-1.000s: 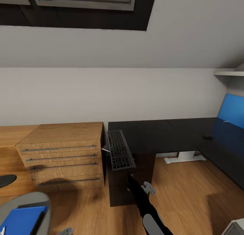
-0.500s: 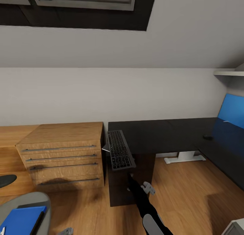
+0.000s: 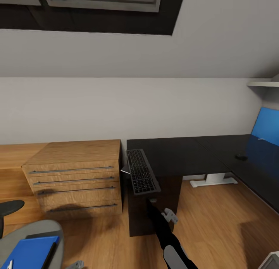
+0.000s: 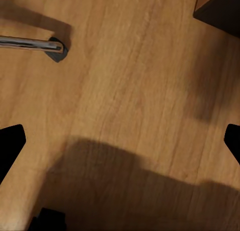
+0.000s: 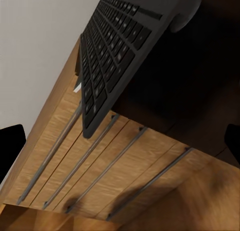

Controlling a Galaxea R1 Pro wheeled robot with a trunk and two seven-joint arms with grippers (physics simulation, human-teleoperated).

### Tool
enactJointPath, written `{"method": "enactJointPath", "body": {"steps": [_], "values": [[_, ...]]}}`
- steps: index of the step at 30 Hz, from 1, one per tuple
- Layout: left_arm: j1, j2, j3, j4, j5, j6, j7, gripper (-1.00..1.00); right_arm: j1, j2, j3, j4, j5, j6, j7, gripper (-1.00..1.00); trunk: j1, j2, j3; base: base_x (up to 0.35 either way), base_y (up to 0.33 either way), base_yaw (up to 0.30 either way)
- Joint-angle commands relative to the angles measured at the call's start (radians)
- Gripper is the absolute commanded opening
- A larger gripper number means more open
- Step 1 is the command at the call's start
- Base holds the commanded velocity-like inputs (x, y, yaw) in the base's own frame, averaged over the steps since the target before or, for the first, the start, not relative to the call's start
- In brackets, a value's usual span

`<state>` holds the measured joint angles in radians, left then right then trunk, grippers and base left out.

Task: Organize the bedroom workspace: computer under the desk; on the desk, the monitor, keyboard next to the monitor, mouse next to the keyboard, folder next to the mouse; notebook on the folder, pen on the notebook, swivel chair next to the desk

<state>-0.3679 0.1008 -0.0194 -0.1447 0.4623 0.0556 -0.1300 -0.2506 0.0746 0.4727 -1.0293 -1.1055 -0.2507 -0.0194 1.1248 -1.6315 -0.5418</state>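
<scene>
1. The flat dark grey keyboard with black keys [image 3: 142, 176] sits at the left end of the dark L-shaped desk [image 3: 186, 154], its near end jutting out past the front edge. It is tilted, so part of it is unsupported; from the right wrist view the keyboard's top side is seen, overhanging the edge.
2. Your right gripper [image 3: 152, 201] hangs just under that overhang, arm reaching up from below. The fingertips sit at the frame edges in the right wrist view, well apart with nothing between them: spread and empty. Judgement: you are placed there to take the jutting end or push it further onto the desk.
3. Your left gripper points at the bare wooden floor [image 4: 125, 91], fingertips wide apart, holding nothing. A chair caster on a metal leg [image 4: 52, 45] is in its view.
4. The blue rectangular folder [image 3: 31, 253] lies on the grey swivel chair seat [image 3: 58, 232], bottom left. A thin dark item rests along its edge; I cannot tell whether it is the pen.
5. The blue-screened monitor [image 3: 267, 127] stands at the far right of the desk, the small dark mouse [image 3: 241, 157] near it.
6. Risk: the keyboard is well apart from the monitor and poorly seated; a nudge could tip it off.
7. The wooden 4-drawer cabinet [image 3: 75, 177] stands close to the desk's left side, limiting room there.
</scene>
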Motion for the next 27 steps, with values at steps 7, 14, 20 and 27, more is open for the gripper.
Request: {"method": "enactJointPath", "body": {"steps": [7,14,20,27], "values": [[0.000,0.000,-0.002,-0.001,0.009,0.006,-0.003,1.00,-0.001,-0.001,0.003,0.001,-0.008,-0.007,-0.002,1.00,0.000,-0.001,-0.001,0.001,0.012,0.000],[0.000,0.000,-0.002,-0.001,0.009,0.006,-0.003,1.00,-0.001,-0.002,0.002,0.001,-0.008,-0.007,-0.002,1.00,0.000,-0.001,-0.001,0.186,0.002,0.000],[0.000,0.000,-0.003,-0.001,0.009,0.006,-0.002,1.00,-0.001,-0.004,0.001,0.001,-0.008,-0.007,-0.002,1.00,0.000,-0.001,-0.001,0.088,0.000,0.000],[0.000,0.000,-0.004,-0.001,0.009,0.006,-0.003,1.00,-0.001,-0.004,0.000,0.001,-0.008,-0.007,-0.002,1.00,0.000,-0.001,-0.001,0.014,0.000,0.000]]}}
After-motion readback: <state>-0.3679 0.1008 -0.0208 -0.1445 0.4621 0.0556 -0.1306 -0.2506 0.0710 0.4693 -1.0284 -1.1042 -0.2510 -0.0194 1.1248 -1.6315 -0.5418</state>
